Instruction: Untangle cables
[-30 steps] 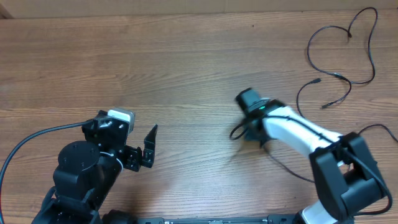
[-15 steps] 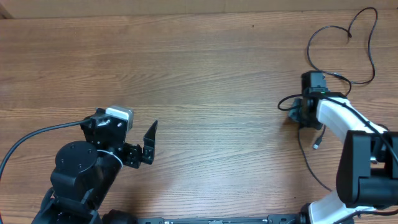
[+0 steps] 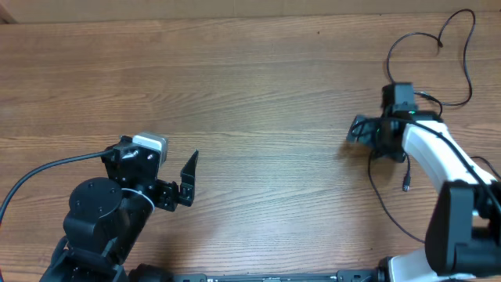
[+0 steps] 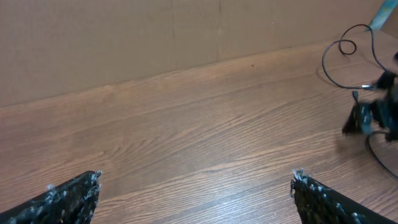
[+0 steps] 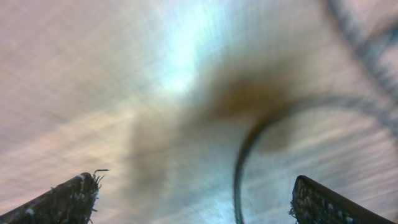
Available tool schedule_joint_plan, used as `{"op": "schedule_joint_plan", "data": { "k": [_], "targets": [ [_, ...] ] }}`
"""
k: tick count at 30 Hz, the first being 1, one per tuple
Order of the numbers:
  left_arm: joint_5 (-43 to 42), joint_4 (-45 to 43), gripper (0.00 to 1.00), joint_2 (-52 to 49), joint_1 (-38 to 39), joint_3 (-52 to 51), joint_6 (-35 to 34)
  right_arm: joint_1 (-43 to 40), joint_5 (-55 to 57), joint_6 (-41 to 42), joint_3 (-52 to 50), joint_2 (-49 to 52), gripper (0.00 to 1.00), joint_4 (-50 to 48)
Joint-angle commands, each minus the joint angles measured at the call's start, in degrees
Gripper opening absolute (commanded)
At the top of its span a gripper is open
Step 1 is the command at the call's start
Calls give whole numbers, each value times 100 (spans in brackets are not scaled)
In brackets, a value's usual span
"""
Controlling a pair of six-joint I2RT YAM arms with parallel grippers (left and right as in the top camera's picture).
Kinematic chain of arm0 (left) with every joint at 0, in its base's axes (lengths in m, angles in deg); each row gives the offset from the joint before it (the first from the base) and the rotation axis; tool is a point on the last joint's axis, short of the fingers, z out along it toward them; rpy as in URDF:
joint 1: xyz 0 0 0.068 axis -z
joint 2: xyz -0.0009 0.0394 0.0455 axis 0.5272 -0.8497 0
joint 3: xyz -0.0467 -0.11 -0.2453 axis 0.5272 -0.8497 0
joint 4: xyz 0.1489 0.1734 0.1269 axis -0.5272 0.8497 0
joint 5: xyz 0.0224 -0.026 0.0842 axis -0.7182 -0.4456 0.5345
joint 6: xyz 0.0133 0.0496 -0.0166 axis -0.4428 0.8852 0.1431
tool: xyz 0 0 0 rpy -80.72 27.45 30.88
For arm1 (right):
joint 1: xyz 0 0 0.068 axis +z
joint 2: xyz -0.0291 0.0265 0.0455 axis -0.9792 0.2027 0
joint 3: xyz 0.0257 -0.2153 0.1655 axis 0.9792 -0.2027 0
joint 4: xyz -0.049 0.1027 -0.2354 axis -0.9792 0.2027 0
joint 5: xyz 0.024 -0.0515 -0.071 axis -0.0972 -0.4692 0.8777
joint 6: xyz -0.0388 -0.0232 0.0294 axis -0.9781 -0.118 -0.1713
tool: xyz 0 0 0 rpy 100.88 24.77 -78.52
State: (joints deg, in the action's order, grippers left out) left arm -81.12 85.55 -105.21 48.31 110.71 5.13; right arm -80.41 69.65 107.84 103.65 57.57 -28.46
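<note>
Right claw [image 5: 196, 186] is spread wide above the counter [image 3: 258, 94], one blurred strand of the cables [image 5: 238, 174] between its fingers [image 5: 68, 199]. Their loops lie just beyond, far right. Left claw [image 4: 196, 180] is wide too, well apart.

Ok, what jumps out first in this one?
The thin black cables sprawl in loose loops at the far right, with the right gripper open near them. The right wrist view is heavily blurred. The left gripper sits open at lower left, far from the cables.
</note>
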Motion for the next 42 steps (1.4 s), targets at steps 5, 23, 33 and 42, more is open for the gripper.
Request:
{"op": "schedule_joint_plan", "data": {
  "k": [5,23,33,42],
  "targets": [
    [-22,9,100,-9,-20,13,109,-518,289,0,479,-271,100,-474],
    [2,42,100,-9,-20,13,116,-1082,518,-214,479,896,100,-1104],
    [0,-61,100,-9,-20,13,114,-1071,-199,-214,466,1403,100,-975],
    [0,-66,100,-9,-20,13,114,-586,-1554,-17,428,1810,94,-446]
  ]
}}
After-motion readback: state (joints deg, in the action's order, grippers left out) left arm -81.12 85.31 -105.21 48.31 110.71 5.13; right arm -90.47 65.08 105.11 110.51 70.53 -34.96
